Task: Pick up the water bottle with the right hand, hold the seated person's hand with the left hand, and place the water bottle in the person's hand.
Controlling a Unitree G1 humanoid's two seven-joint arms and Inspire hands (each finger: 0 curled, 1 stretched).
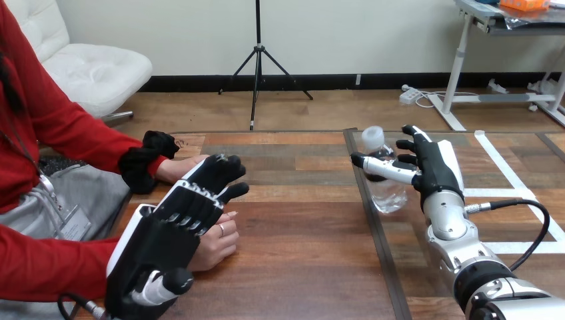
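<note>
Surface (300, 267): we see wooden planks running under both robot hands.
Left robot hand (163, 237): palm turned up, fingers reaching out nearly straight. We see it grasping nothing.
Right robot hand (433, 170): loosely open, with its thumb stretched across the near side of the water bottle and its fingers spread at the bottle's far right edge. We cannot tell whether any of them presses on it.
Person's nearer hand (216, 243): directly beneath the left robot hand, poking out past its right edge, resting on the surface.
Person's farther hand (174, 169): just beyond the left robot hand's fingertips.
Water bottle (388, 190): upright on the surface, between the right robot hand's thumb and fingers, well apart from the left robot hand.
</note>
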